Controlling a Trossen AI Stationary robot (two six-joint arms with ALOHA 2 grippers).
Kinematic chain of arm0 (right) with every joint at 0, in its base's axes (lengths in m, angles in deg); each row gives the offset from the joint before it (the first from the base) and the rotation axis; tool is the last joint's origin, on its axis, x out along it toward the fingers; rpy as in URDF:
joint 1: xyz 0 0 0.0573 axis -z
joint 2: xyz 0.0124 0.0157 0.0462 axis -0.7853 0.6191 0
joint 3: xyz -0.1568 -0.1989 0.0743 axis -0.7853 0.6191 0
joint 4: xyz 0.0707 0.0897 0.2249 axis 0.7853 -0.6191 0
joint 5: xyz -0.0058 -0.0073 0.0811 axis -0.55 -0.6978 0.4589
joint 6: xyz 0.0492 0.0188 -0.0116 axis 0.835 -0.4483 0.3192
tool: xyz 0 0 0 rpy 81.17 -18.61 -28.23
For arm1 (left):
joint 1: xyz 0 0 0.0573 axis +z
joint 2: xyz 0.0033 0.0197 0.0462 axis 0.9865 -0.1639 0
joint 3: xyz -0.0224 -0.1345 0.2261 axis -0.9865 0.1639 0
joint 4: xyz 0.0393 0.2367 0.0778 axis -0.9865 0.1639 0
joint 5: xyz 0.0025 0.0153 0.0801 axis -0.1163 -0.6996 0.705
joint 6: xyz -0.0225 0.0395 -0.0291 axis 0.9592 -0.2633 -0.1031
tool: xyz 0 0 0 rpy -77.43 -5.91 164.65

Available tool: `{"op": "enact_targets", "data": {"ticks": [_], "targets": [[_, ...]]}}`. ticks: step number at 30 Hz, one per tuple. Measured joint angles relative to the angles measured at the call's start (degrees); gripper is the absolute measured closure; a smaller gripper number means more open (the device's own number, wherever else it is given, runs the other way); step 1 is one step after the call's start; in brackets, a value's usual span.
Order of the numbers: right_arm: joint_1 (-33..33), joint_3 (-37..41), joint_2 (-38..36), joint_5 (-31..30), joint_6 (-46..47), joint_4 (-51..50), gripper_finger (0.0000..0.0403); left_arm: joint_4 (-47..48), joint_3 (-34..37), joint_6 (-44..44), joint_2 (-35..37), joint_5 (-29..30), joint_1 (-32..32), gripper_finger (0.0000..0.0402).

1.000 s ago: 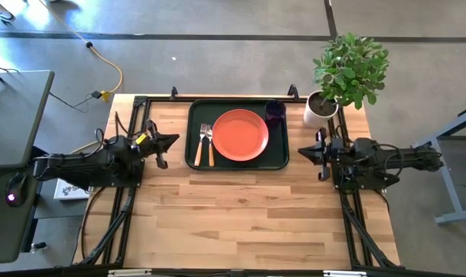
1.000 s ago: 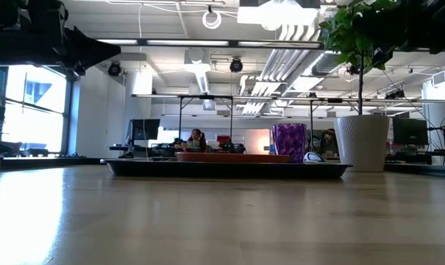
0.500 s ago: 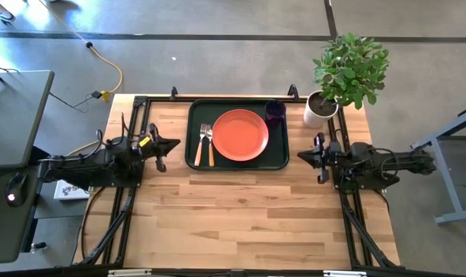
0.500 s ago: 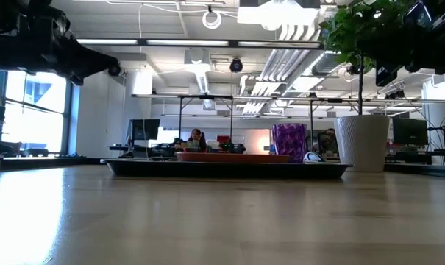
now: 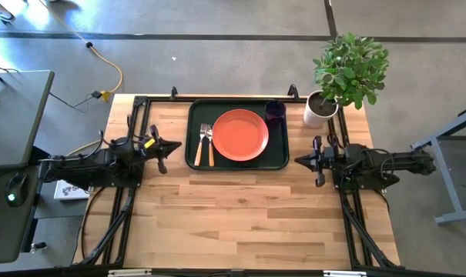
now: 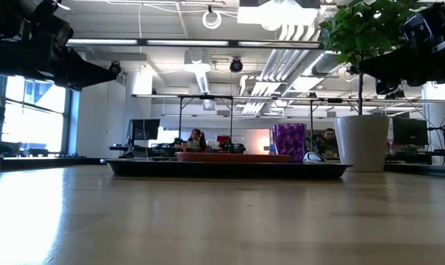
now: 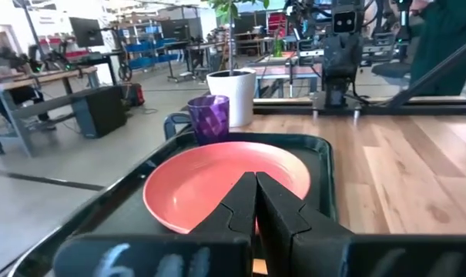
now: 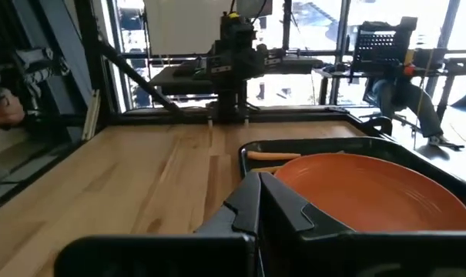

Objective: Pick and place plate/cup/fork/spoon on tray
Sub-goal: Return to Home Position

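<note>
The dark tray (image 5: 237, 164) lies at the table's far middle. On it lie the coral-orange plate (image 5: 239, 135), the fork (image 5: 199, 144) and the spoon (image 5: 210, 144) side by side left of the plate, and the purple cup (image 5: 275, 112) upright at the far right corner. My left gripper (image 5: 176, 143) is shut and empty left of the tray, above the table. My right gripper (image 5: 297, 159) is shut and empty right of the tray. In the left wrist view the plate (image 7: 217, 181) and cup (image 7: 209, 118) show beyond the shut fingers (image 7: 256, 201).
A white pot with a green plant (image 5: 323, 108) stands at the table's far right corner, near the right arm. Black frame rails (image 5: 129, 208) run along both table sides. The near half of the wooden table (image 5: 240, 223) is bare wood.
Both my grippers have sunk a little lower, each on its own side of the tray. Things on the tray have stayed put.
</note>
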Motion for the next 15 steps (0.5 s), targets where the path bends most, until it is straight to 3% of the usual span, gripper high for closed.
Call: {"op": "enact_targets", "data": {"ticks": [6, 15], "targets": [[0.1, 0.0, 0.0, -3.8, 2.0, 0.7, 0.0403, -0.1, 0.0, -1.6, -1.0, 0.5, 0.1, 0.0401], [0.1, 0.0, 0.0, -4.0, 2.2, 0.7, 0.0403, -0.5, 0.0, 0.8, -2.4, 0.5, 0.1, 0.0401]]}}
